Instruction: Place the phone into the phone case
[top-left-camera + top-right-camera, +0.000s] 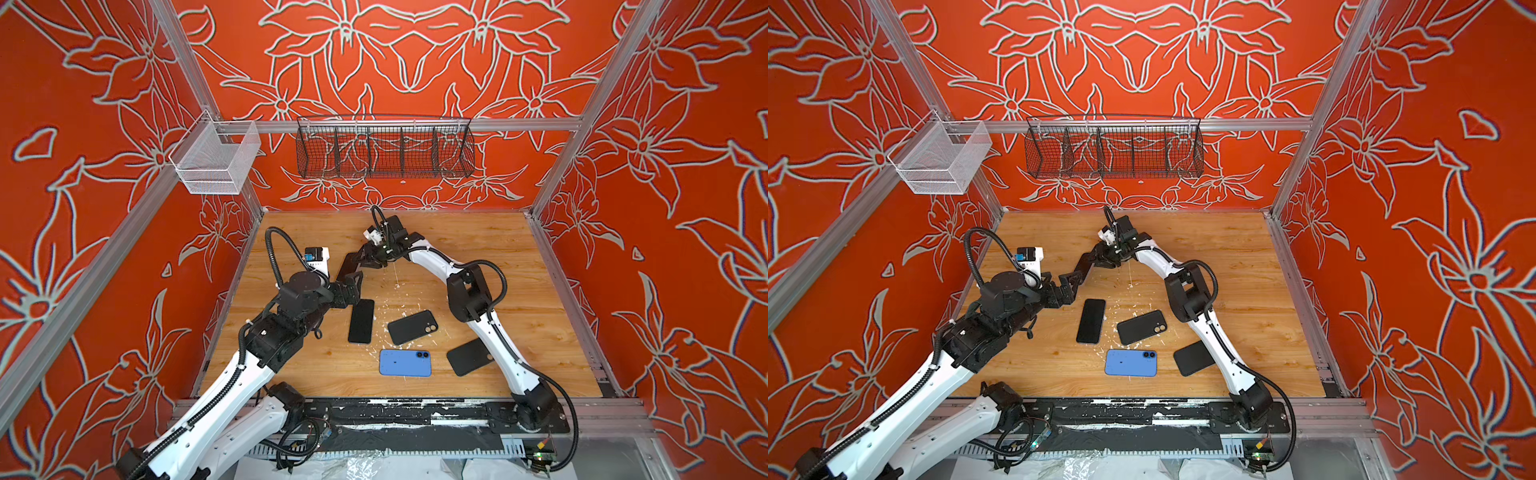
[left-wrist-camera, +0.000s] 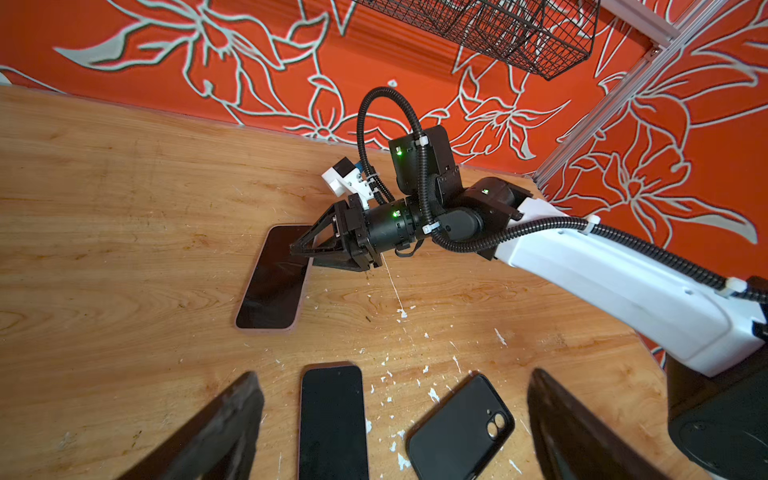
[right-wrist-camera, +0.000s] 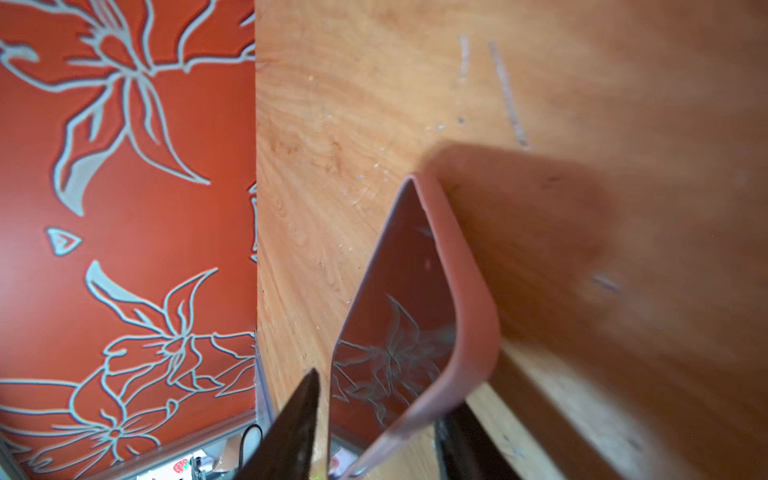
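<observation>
Pink-edged phone [image 3: 395,299] sits between the right jaws, seemingly unclamped.

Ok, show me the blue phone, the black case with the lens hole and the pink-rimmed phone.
blue phone [image 1: 405,363]: in a top view, middle of its back.
black case [image 1: 410,328]: in a top view, middle of its back.
pink-rimmed phone [image 2: 270,286]: in the left wrist view, middle of its dark screen.

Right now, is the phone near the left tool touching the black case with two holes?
Apart. In both top views bare table shows between the phone and the black case.
</observation>
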`<action>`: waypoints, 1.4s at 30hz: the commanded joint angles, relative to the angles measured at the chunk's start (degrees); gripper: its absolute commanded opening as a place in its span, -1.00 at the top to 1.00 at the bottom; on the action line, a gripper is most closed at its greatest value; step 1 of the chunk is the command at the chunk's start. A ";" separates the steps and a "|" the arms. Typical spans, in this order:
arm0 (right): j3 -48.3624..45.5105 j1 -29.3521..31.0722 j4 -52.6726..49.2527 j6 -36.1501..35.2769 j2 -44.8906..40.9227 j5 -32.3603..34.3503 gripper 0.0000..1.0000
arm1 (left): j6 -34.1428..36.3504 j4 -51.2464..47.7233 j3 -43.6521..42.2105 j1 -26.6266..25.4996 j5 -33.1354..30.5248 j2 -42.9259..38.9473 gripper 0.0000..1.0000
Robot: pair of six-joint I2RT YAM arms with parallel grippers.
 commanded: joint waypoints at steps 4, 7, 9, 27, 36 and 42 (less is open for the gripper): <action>3.18 -0.32 -1.09 -1.92 0.59 3.84 -0.18 | -1.19 1.17 -0.43 0.50 0.95 0.08 -0.94; 3.93 -0.27 -1.04 -2.03 0.58 4.23 -0.31 | -1.48 0.67 -0.25 0.48 0.85 0.03 -0.94; 4.57 -0.44 -2.18 -2.74 0.05 4.70 -0.33 | -1.94 -0.09 0.05 0.60 0.52 0.04 -0.94; -62.61 -1.16 -9.08 -18.67 -62.79 33.38 -0.29 | -17.04 -13.35 -0.35 1.23 11.35 5.15 -0.97; -80.58 -0.42 -11.12 -13.50 -81.99 32.57 -0.34 | -20.32 -21.30 0.33 -5.97 18.91 15.19 -0.96; -87.52 -0.41 -10.62 -12.32 -87.48 33.26 -0.35 | -24.26 -22.23 -4.66 -6.07 21.00 15.47 -0.96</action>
